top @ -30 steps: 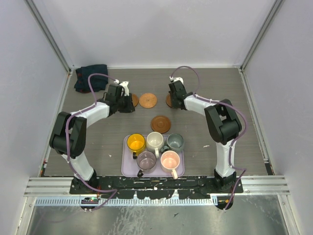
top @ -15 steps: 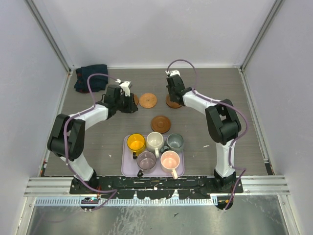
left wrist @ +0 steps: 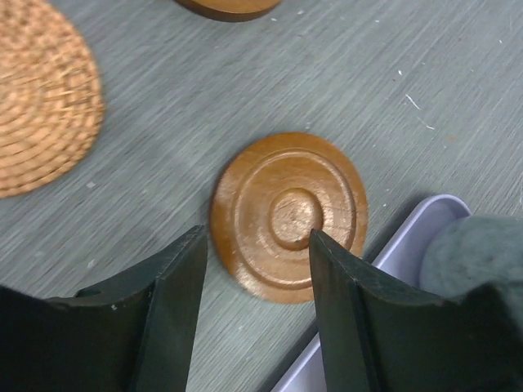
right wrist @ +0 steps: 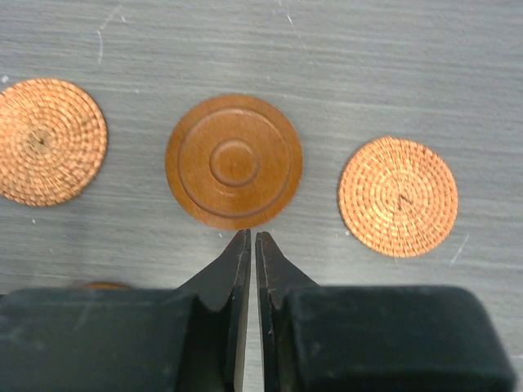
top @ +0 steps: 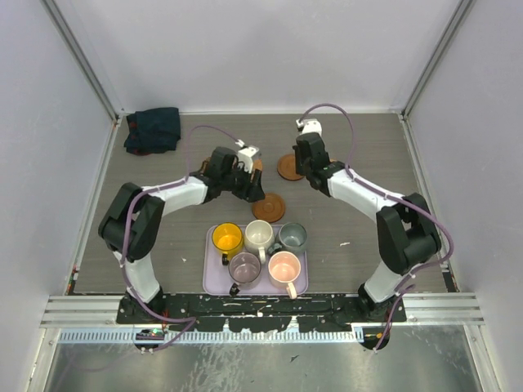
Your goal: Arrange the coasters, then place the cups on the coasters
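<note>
Three coasters show in the left wrist view: a ringed wooden one (left wrist: 288, 216), a woven one (left wrist: 41, 106) and the edge of another (left wrist: 229, 6). My left gripper (left wrist: 257, 245) hangs open over the ringed coaster's near edge, with nothing held; from above it (top: 253, 189) is beside that coaster (top: 268, 207). My right gripper (right wrist: 249, 237) is shut and empty, just short of a ringed coaster (right wrist: 234, 161) that has woven coasters (right wrist: 49, 140) (right wrist: 398, 196) on both sides. The yellow (top: 227, 238), cream (top: 259, 235), grey-green (top: 292, 238), mauve (top: 244, 267) and pink (top: 284, 266) cups stand on the tray.
The lavender tray (top: 214, 282) lies near the front, its corner (left wrist: 409, 245) close to the left gripper's right finger. A dark cloth (top: 153, 129) sits in the back left corner. Walls close in the table on three sides.
My left arm swung right, from the back-left coasters to the coaster behind the tray, and its jaws opened. My right gripper rose and closed a little more.
</note>
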Tool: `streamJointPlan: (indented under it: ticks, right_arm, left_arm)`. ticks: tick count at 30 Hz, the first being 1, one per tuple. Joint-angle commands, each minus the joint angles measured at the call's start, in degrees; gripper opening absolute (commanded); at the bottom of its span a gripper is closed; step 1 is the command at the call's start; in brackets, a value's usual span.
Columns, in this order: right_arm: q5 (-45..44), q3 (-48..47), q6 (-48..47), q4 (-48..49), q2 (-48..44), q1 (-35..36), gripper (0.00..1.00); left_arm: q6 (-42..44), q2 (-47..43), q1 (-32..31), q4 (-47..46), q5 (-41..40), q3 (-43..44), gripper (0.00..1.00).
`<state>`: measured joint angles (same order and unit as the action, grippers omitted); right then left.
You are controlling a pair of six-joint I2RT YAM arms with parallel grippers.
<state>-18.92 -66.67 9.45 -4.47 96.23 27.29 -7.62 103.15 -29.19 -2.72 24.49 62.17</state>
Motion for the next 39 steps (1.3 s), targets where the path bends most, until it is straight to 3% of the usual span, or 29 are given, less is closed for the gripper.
streamJointPlan:
  ticks: [1, 11, 27, 39]
  right_arm:
    - [-3.1, 3.9, 2.0, 3.8, -6.1, 0.4, 0.13]
    - [-2.0, 11.3, 3.5, 6.3, -17.0, 0.3, 0.13]
    - [-0.1, 13.9, 5.6, 6.8, -19.3, 0.4, 0.13]
    - [-0.1, 14.0, 5.8, 6.7, -19.4, 0.3, 0.13]
  left_arm:
    - [2.1, 2.8, -2.7, -0.7, -0.1, 4.8, 0.56]
    - [2.4, 9.5, -5.9, 4.8, -6.1, 11.8, 0.57]
    - [3.7, 12.9, -8.3, 10.3, -5.3, 13.6, 0.37]
    - [3.5, 16.1, -9.2, 16.2, -7.8, 15.5, 0.04]
